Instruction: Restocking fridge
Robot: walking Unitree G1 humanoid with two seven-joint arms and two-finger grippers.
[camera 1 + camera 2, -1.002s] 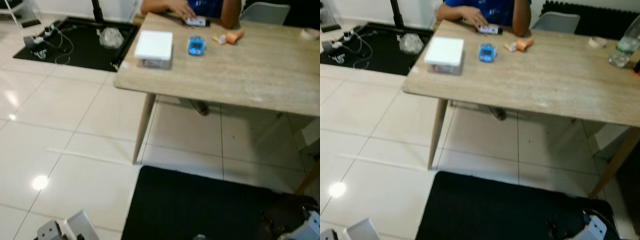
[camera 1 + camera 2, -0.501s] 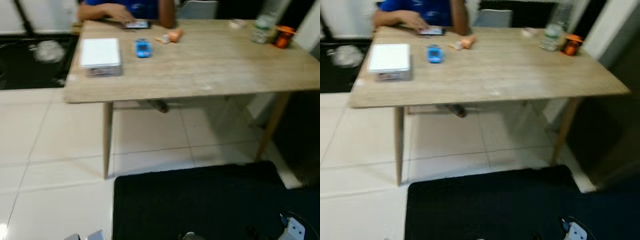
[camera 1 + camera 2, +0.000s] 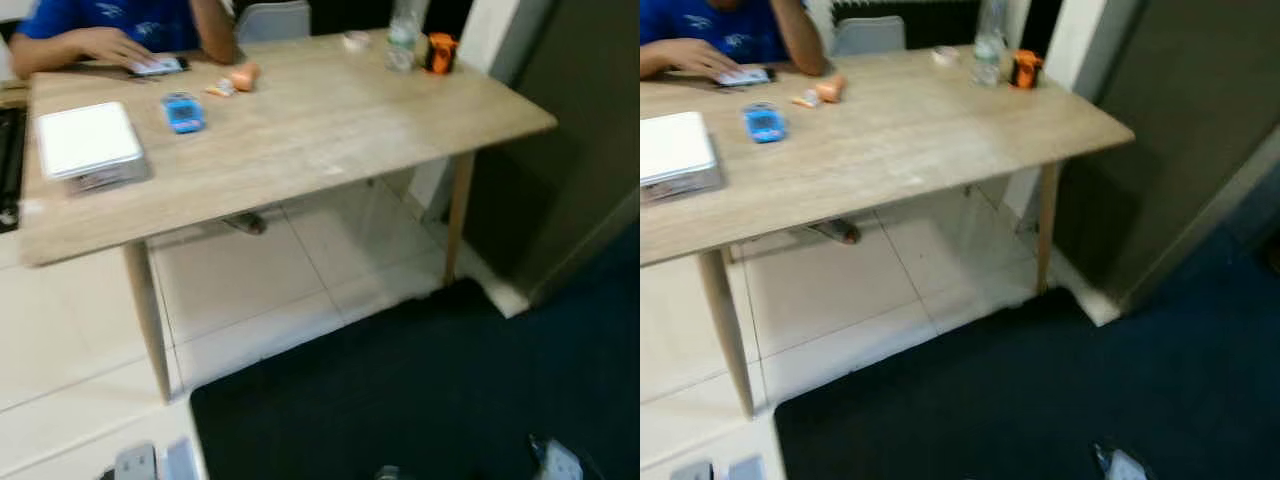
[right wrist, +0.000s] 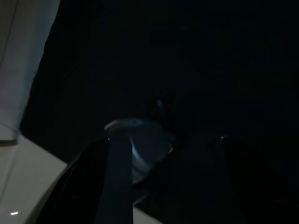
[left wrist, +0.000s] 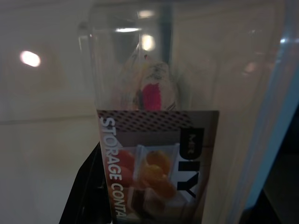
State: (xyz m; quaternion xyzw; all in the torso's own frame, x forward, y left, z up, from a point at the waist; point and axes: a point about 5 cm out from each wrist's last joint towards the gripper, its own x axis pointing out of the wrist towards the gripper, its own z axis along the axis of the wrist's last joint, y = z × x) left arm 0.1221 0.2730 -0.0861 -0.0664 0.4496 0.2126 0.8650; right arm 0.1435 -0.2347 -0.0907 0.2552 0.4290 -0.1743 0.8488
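Wooden table (image 3: 330, 120) on white tiles (image 3: 70, 330) (glossy) — dark mat (image 3: 420, 390) nearer.

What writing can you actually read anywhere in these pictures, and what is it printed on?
"STORAGE CONTA", cut off at the picture's edge: white letters on the paper label of the clear plastic storage container in the left wrist view.
"DIY": large dark letters on that same label; a small word above it is too blurred to read.
Blue shirt of the person at the wooden table: pale print, too blurred to read.
White box on the table: its side sticker is too small to read.
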